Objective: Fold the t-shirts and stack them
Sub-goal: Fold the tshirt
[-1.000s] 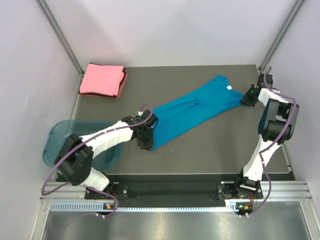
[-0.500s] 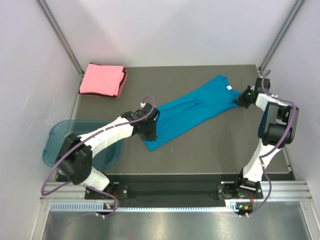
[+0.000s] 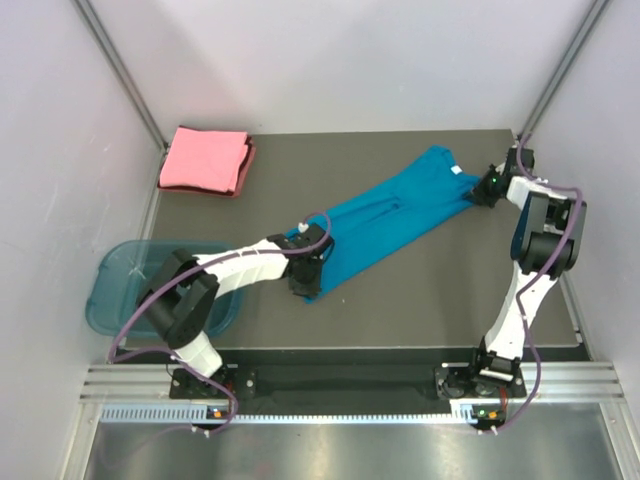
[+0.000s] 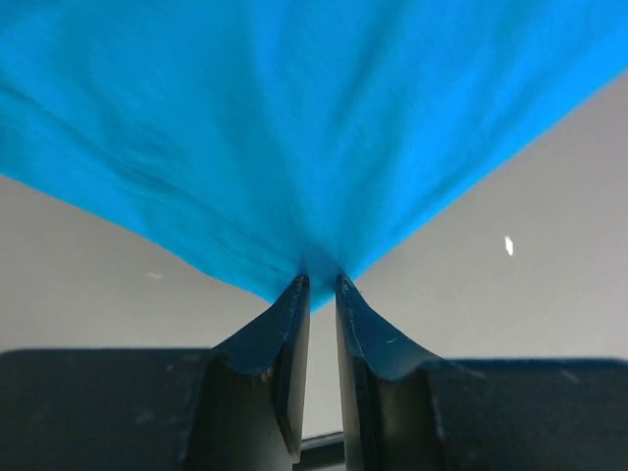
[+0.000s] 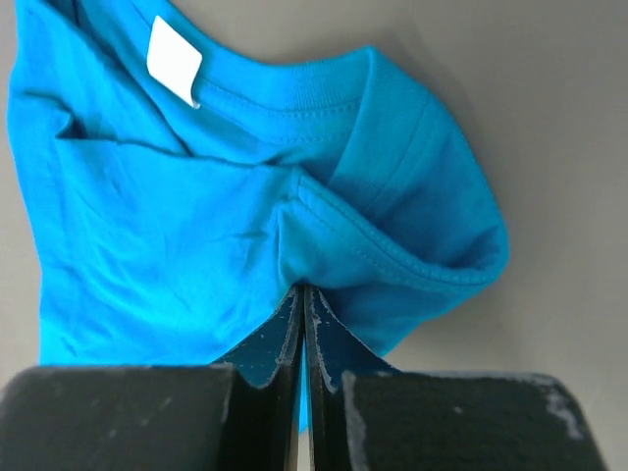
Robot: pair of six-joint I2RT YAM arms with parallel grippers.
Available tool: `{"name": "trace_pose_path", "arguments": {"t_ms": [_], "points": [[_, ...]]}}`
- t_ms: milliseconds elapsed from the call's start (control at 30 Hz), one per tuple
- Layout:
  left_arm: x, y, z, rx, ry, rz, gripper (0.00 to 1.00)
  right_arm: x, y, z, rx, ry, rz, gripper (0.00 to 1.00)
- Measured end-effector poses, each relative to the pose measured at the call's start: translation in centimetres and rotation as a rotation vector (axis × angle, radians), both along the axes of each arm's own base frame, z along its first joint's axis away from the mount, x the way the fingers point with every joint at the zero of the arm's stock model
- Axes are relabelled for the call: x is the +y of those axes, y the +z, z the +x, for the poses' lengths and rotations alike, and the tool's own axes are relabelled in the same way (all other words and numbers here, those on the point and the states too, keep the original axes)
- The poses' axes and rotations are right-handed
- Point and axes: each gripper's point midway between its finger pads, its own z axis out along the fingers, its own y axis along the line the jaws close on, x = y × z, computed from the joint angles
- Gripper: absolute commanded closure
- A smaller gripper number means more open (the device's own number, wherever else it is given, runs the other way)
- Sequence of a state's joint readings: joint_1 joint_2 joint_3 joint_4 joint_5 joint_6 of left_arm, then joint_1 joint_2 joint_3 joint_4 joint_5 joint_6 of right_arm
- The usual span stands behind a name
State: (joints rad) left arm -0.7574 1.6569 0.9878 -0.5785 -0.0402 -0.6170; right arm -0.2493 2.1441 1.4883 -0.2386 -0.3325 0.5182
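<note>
Top external view: the teal-blue t-shirt [image 3: 390,215] lies stretched in a long narrow strip across the desk [image 3: 430,290]. Its long axis runs on a diagonal from the near-left, where the hem is, to the far-right, where the collar with its white neck label [image 3: 458,172] sits.

Each end of that axis is held. The left hand [image 3: 305,280] is at the hem end, and its wrist view shows the fingers close together with a bunch of blue cloth pinched between the tips [image 4: 317,280]. The right hand [image 3: 483,192] is at the collar end, just beside the label. Its wrist view shows the jaws pressed together on a fold of the shoulder, below the collar [image 5: 302,289].

The salmon-pink t-shirt [image 3: 205,160], already folded, rests in the far-left corner, well apart from the blue one, with the tub [image 3: 110,290] at the desk's near-left corner. The coming fold most likely runs across the long axis, bringing one held end toward the other. The hem end, in the left hand, is the one nearer the pink shirt.
</note>
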Motion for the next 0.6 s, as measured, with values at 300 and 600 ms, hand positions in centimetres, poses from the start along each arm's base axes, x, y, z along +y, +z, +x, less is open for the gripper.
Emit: {"name": "trace_pose_path", "arguments": {"t_ms": [300,600], "points": [[-3.4,-0.5,-2.7,0.029,-0.052,-0.046,0.78,-2.2,0.2,2.9,0.022,0.042,-0.131,0.96],[-9.0,2.7,-1.9,0.018,-0.138,-0.177,0.71,-3.2,0.4,5.4,-0.005,0.072,-0.174,0.94]]}}
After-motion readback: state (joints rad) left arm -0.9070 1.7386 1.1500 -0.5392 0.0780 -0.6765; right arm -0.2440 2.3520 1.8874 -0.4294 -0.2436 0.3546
